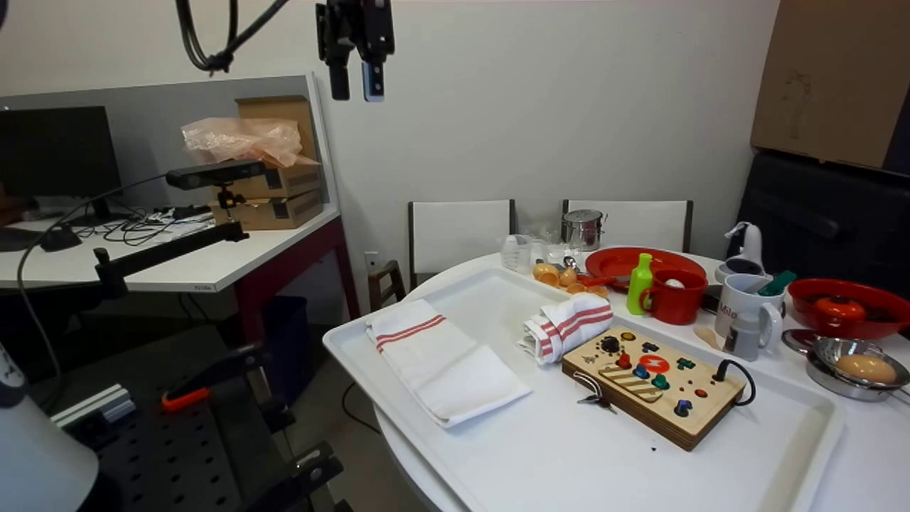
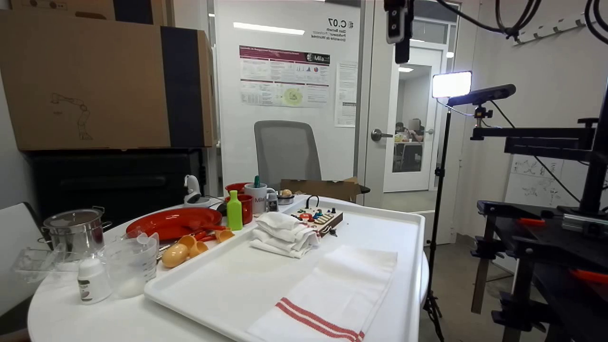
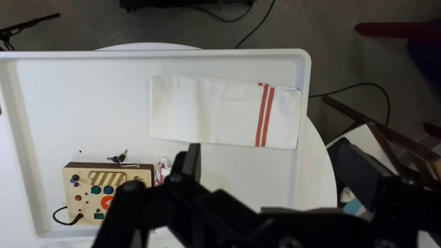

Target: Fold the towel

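A white towel with red stripes (image 1: 451,366) lies flat as a long rectangle on the white tray (image 1: 540,448). It shows in the other views too, as the striped towel (image 2: 332,289) and, with its stripes near the tray's short side, as the towel (image 3: 220,112). A second red-striped towel (image 1: 572,327) sits as a thick folded bundle on the tray; the bundle (image 2: 282,235) also shows stacked layers. In the wrist view the bundle (image 3: 162,170) is mostly hidden by a finger. My gripper (image 1: 357,89) is open and empty, high above the tray; its fingers (image 3: 275,162) are wide apart.
A wooden board with knobs (image 1: 657,384) and keys stands on the tray beside the bundled towel. Beyond the tray's rim stand a green bottle (image 1: 640,284), a red mug (image 1: 679,302), a red plate (image 2: 175,223), a metal pot (image 2: 76,232) and egg shapes (image 2: 175,255).
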Tool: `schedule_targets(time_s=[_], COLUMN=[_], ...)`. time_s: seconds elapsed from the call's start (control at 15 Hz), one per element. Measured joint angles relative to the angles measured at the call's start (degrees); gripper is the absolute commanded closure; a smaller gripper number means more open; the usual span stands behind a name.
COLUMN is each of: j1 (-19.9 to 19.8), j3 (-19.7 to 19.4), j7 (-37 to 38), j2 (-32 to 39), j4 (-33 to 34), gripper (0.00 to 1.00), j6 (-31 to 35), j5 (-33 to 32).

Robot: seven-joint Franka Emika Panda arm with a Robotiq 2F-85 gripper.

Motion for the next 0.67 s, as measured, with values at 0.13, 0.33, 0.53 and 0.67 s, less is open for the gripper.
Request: schedule_targets(time_s=[0.13,0.33,0.53,0.67], j1=[-0.69,-1.00,-1.01,-0.96], j3=[-0.22,-0.70,-0.73,-0.73], j7=[0.87,1.60,1.71,1.73], j2=[3.25,6.77,7.51,7.49], j4=[0.77,1.79,2.37,2.38], gripper=[0.00,0.00,0.00,0.00], j6=[0.01,-0.18,-0.31,-0.15], j5=[-0.92,-0.97,-0.97,-0.98])
